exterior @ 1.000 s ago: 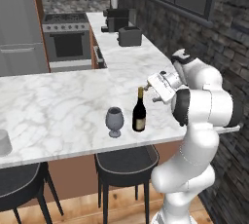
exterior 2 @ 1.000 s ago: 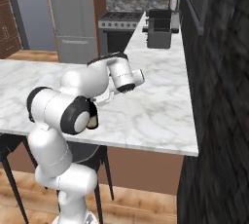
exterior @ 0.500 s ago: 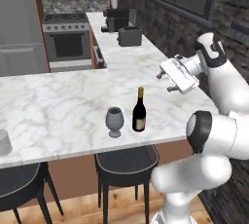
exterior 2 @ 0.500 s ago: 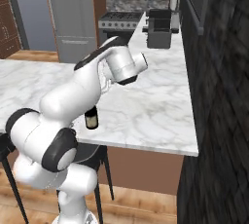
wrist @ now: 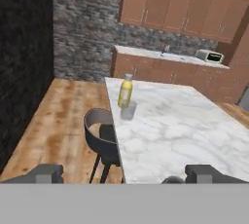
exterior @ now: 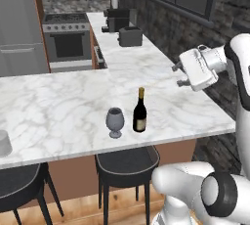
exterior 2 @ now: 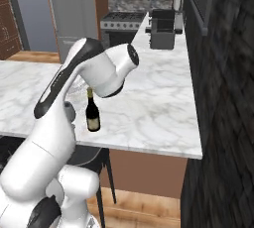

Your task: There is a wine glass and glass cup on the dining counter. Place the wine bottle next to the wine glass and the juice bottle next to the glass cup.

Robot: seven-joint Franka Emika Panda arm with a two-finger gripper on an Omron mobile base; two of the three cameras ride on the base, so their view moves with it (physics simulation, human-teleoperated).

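Note:
The dark wine bottle stands upright on the dining counter, just right of the stemmed wine glass. My gripper hovers open and empty, up and to the right of the bottle, well apart from it. In the hand view, the yellow juice bottle stands at the counter's far end, right beside the glass cup. The glass cup also sits at the left edge of the left base view.
Dark round stools stand under the counter's near edge. A toaster and a coffee machine sit on the side counter toward the stove. A dark stone wall runs along the right.
The arm swung up and to the right, carrying the open gripper away from the wine bottle. Bottle and wine glass stayed put.

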